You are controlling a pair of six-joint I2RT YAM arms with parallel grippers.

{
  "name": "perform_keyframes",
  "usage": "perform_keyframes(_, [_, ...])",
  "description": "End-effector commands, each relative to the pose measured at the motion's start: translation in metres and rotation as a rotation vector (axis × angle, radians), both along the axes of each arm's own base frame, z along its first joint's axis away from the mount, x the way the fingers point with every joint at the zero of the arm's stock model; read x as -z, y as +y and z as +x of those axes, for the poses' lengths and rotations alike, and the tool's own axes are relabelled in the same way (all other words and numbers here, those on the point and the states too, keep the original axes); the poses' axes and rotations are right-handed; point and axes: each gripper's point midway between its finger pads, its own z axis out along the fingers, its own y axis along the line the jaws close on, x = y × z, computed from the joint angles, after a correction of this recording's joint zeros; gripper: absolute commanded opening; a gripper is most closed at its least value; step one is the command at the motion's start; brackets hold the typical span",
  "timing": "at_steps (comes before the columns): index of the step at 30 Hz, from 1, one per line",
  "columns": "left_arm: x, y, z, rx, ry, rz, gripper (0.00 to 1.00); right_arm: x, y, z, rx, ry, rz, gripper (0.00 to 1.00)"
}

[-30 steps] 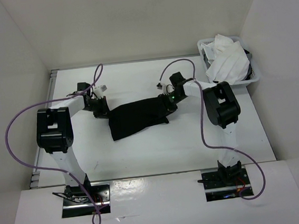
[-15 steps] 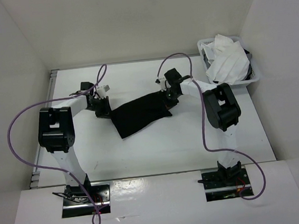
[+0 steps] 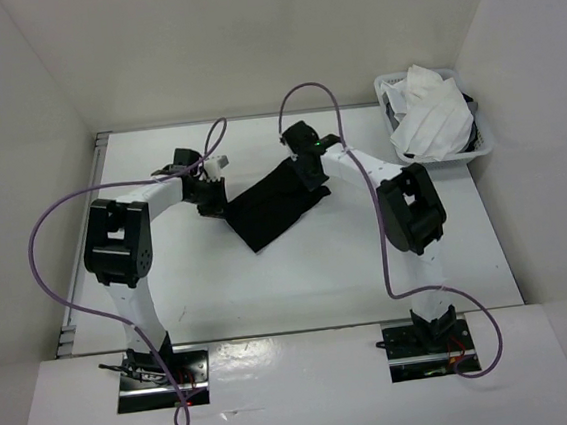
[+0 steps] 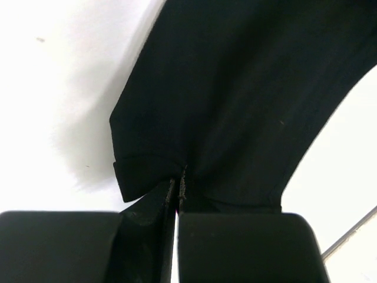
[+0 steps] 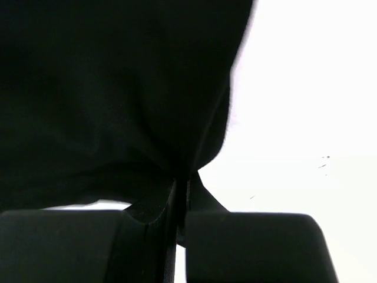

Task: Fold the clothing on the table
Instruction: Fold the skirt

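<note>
Fabric's pinched at both ends: the left gripper (image 4: 178, 187) has its fingers pressed together on a hemmed corner of the black garment (image 3: 275, 211). The right gripper (image 5: 181, 183) is clamped the same way on the opposite end.

The garment sits around the middle of the table (image 3: 271, 294), a bit toward the far edge. Its long axis slants from near-left up to far-right. The held edge is strung between the two grippers and the loose part trails from there toward the near edge, with the bulk closer to the left arm. My guess is the fold means bringing that held edge over the trailing part.

Count: one black garment, two grippers on it, one basket (image 3: 482, 145) at the far right corner, and one white cloth (image 3: 433, 113) heaped in it.
</note>
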Motion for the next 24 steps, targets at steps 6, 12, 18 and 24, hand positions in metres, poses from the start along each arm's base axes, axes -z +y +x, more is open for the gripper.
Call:
perform_keyframes(6, [0.023, -0.004, 0.001, 0.004, 0.039, 0.011, 0.0, -0.069, 0.055, -0.013, -0.112, -0.146, -0.061, 0.0])
perform_keyframes(12, [0.023, -0.008, 0.0, 0.013, 0.039, 0.011, 0.0, -0.084, 0.099, -0.035, -0.221, -0.156, -0.031, 0.0])
perform_keyframes(18, [0.018, -0.01, 0.0, 0.009, 0.036, -0.001, 0.0, -0.08, 0.135, -0.056, -0.325, -0.144, -0.027, 0.0])
perform_keyframes(24, [0.018, -0.01, 0.0, 0.009, 0.036, -0.001, 0.0, -0.06, 0.17, -0.086, -0.425, -0.096, -0.02, 0.0])
